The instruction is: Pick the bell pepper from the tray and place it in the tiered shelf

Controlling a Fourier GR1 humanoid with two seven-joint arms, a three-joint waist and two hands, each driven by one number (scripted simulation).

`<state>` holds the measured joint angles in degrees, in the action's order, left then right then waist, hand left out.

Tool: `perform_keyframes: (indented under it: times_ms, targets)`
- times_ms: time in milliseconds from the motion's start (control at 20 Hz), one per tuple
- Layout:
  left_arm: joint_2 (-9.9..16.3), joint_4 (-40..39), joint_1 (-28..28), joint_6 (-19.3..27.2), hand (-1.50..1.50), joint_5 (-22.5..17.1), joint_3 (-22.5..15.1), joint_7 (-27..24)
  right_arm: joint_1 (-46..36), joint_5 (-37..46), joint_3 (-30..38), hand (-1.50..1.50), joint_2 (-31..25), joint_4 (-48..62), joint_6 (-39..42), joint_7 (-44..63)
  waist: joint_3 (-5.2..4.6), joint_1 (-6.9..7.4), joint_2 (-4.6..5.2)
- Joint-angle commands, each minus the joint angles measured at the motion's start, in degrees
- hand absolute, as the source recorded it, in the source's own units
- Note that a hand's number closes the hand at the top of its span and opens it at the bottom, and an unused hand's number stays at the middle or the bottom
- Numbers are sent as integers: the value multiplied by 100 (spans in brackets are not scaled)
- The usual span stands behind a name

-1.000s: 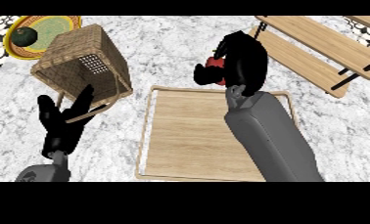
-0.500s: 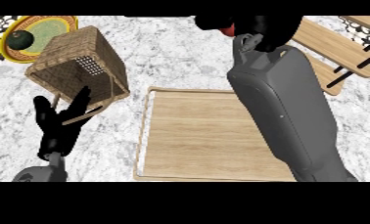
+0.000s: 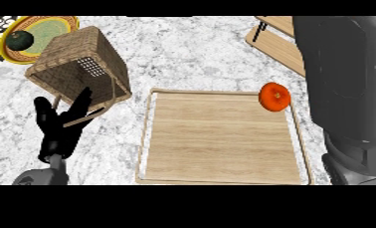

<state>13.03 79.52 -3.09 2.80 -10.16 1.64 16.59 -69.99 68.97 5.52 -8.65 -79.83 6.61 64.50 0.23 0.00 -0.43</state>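
The counter point(image 3: 198, 57) was white marble with grey veins, evenly lit. At its far left lay a yellow plate point(image 3: 46, 29) with an orange rim, a dark green round fruit point(image 3: 20, 40) on it. Just beside the plate a wicker basket point(image 3: 77, 67) stood tilted, a pale grid patch showing on its side.

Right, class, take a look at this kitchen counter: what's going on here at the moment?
A humanoid robot is meant to move a bell pepper to the tiered shelf. The pepper lies on the tray, at its far right corner, with nothing holding it. The right forearm runs up the view's right edge, its hand out of sight. The left hand rests open beside a wicker basket.
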Motion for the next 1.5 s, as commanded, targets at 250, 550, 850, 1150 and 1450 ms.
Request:
perform_keyframes:
  times_ms: [250,550,850,1150,1450]
  targets:
    - [-137,-231,0,11,0,92,-43,-30,-641,-263,918,150,-1003,605,796,-28,-26,-3,33]
    - [-128,-249,62,-111,0,89,-44,-46,-685,-489,1228,150,-1320,1702,480,-744,-26,71,63]
    - [-128,-502,-12,-216,0,41,71,-143,-550,-581,1236,150,-1628,2187,445,-1193,-28,62,69]
    - [-107,-166,3,-164,0,119,44,28,-256,-788,1382,150,-1997,2495,186,-1787,-23,43,49]
    - [-123,-181,227,-235,0,170,63,-152,-481,-655,1367,150,-2182,3351,-432,-2114,-26,94,67]
